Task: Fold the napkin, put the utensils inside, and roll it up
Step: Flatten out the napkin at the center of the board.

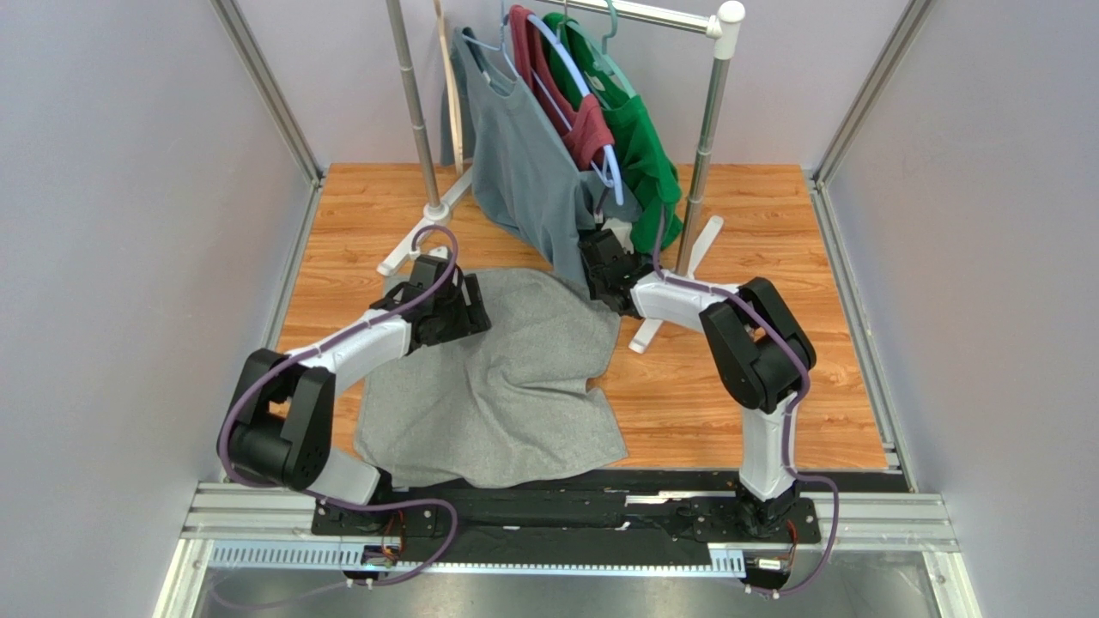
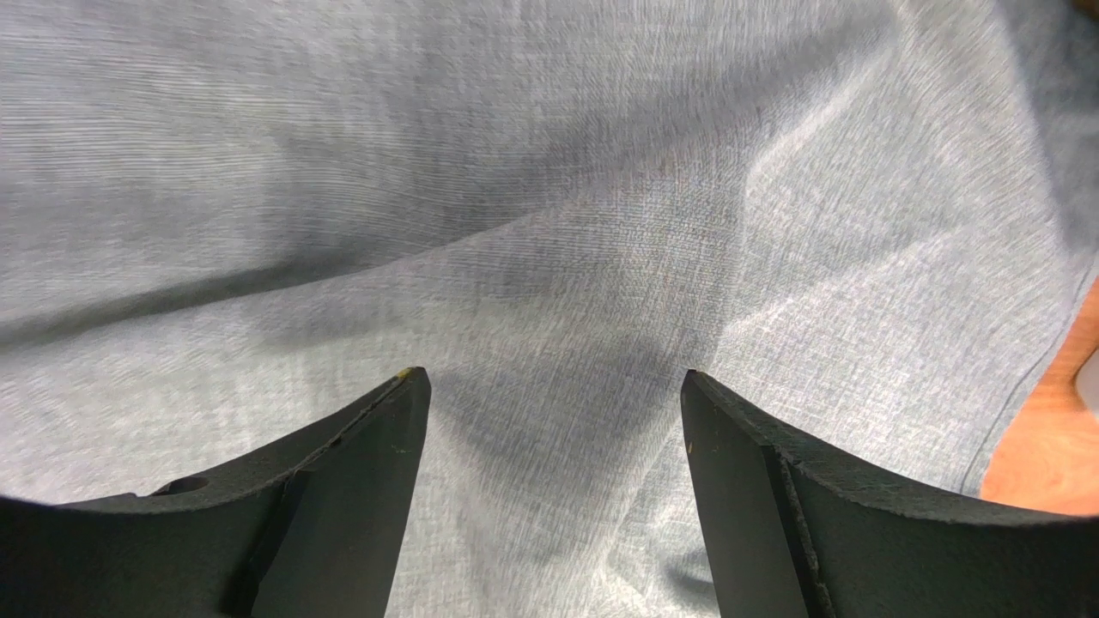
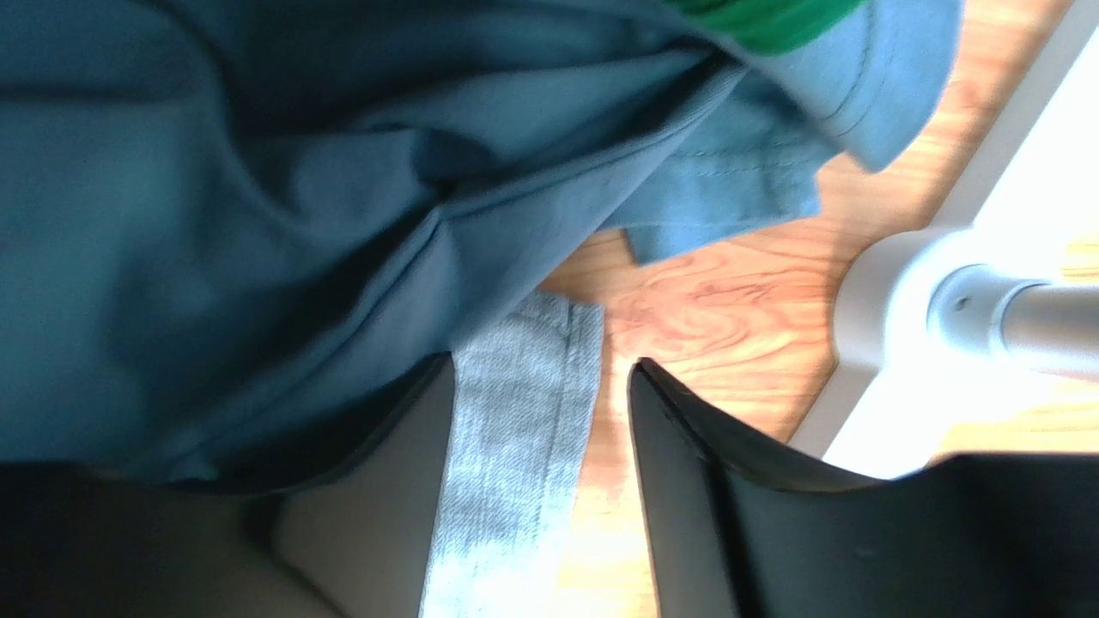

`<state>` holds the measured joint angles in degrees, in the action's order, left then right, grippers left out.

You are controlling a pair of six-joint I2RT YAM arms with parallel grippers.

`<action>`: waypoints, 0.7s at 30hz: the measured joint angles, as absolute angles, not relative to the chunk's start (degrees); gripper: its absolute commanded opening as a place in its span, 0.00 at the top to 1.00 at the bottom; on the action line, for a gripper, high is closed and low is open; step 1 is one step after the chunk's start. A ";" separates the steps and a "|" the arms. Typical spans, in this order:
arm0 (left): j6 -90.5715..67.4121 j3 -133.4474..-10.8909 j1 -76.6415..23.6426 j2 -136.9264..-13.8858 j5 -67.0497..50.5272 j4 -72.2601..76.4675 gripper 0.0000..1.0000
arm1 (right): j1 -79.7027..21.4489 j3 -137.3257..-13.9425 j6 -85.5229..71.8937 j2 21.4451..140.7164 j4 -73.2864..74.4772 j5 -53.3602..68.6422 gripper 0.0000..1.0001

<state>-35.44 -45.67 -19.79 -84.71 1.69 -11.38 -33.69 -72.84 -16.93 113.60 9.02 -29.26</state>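
Right wrist: hanging shirt overlaps napkin corner.

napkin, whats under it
Wooden table shows all around the napkin, so it lies on that. The cloth hides everything beneath; whether anything lies under it cannot be told.

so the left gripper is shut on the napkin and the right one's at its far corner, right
No: the left gripper is open, not shut on the napkin. The left wrist view shows its jaws wide apart with the cloth lying loose beneath them. The right gripper is indeed at the far corner.
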 measured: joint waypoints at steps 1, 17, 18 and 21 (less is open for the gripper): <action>-35.48 -45.63 -19.81 -83.90 2.22 -11.88 0.19 | -33.69 -72.16 -17.02 113.14 8.67 -28.62 0.40; -42.63 -36.56 -19.79 -75.59 2.37 -12.67 0.19 | -43.35 -49.52 -27.03 92.97 3.07 -14.63 0.38; -42.87 -36.56 -19.79 -76.03 2.07 -12.36 0.20 | -43.86 -49.41 -27.86 93.03 2.85 -13.21 0.38; -43.88 -36.56 -19.79 -78.50 0.45 -10.83 0.20 | -44.23 -49.54 -29.91 94.08 1.10 -10.07 0.39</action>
